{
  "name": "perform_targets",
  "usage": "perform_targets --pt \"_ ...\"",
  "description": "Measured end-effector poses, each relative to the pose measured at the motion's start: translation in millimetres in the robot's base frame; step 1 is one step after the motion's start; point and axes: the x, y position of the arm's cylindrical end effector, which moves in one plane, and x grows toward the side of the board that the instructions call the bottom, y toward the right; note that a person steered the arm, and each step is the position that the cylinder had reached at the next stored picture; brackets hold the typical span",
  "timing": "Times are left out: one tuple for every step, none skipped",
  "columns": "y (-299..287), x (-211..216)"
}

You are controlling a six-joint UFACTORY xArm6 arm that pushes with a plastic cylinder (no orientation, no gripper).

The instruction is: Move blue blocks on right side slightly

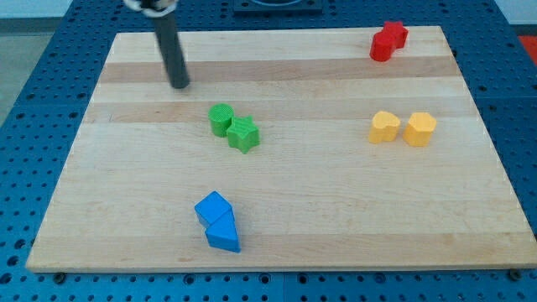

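Board [277, 176]: pale wooden top on a blue perforated bench, holding four pairs of blocks.

Our tip [179, 85]: end of a dark rod, set down near the board's top left. We carry no gripper, so nothing is held or clamped; the tip touches no block.

Blue blocks: a blue cube [213, 208] and a blue wedge [223, 234], touching, near the bottom edge, left of centre. Well apart from our tip, with the green pair in between. We judge the push not yet begun; to nudge them toward the view's right, our tip would need to come round to their left flank.

Green pair: green cylinder [221, 119] and green star [243, 133], touching.

Yellow pair: two yellow blocks [403, 127], just beside each other, right side.

Red pair: red blocks [388, 40], touching, top right corner.
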Motion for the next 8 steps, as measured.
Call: perform_targets --pt "-18.0 82.6" --pt "-27.7 187.8" --pt "-28.7 205.3" --pt "17.9 219.8" --pt "54.5 225.8" --pt "62.3 225.8" --pt "78.5 225.8" --pt "81.3 225.8"
